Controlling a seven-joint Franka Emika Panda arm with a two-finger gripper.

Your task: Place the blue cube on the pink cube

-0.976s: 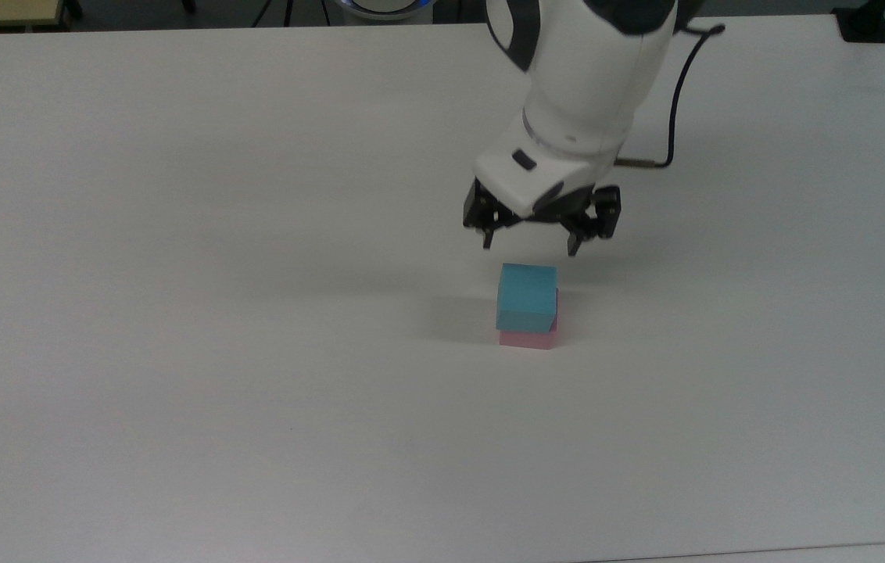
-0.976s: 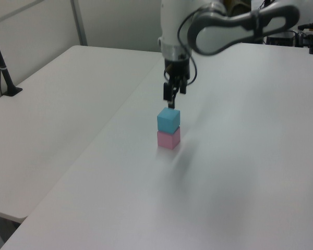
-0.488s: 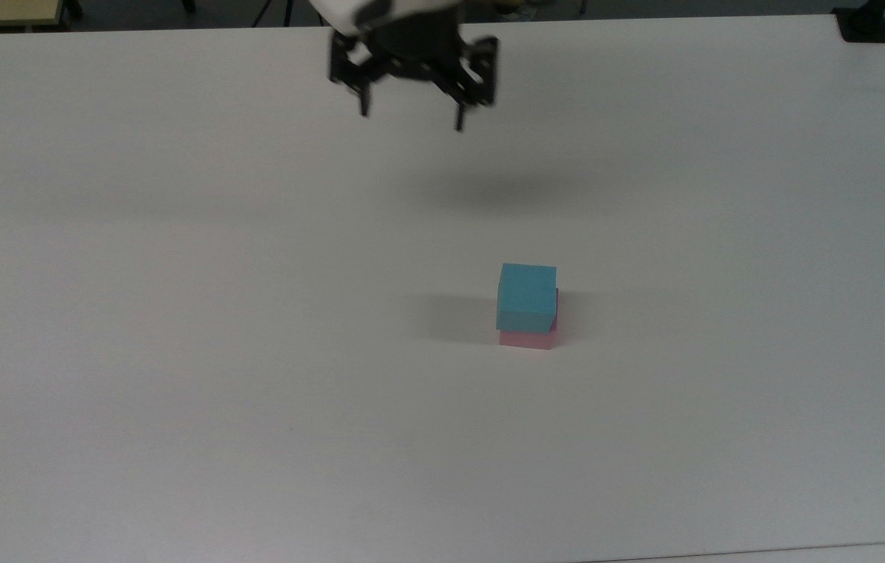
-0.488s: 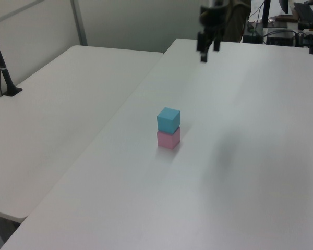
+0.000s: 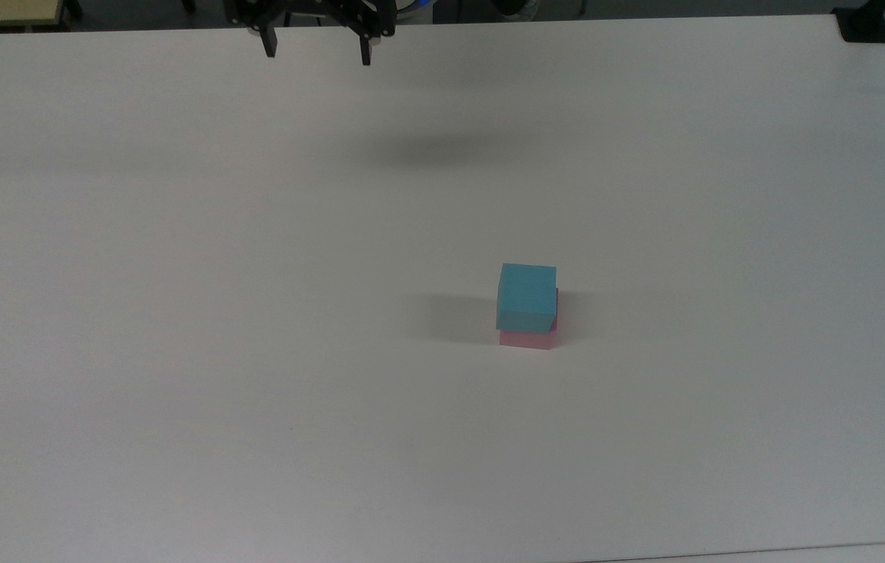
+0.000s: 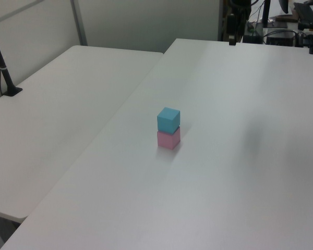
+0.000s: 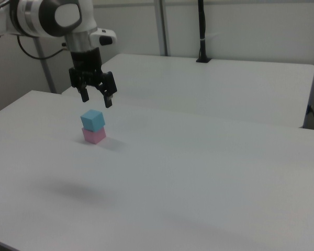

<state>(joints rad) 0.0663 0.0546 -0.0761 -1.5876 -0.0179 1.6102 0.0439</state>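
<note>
Cubes well apart from jaws

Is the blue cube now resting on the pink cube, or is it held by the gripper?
Resting on it. The blue cube sits upright on the pink cube, while the gripper is far away, open and empty.

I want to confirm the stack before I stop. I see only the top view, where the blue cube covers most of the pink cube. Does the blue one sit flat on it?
Observer: Yes. In the left view the blue cube rests flat on the pink cube, sides nearly flush.
Operator: And the gripper? I see just two fingertips at the top edge.
Observer: In the right view the whole gripper shows, open and empty, hanging above the table and touching neither cube.
</note>
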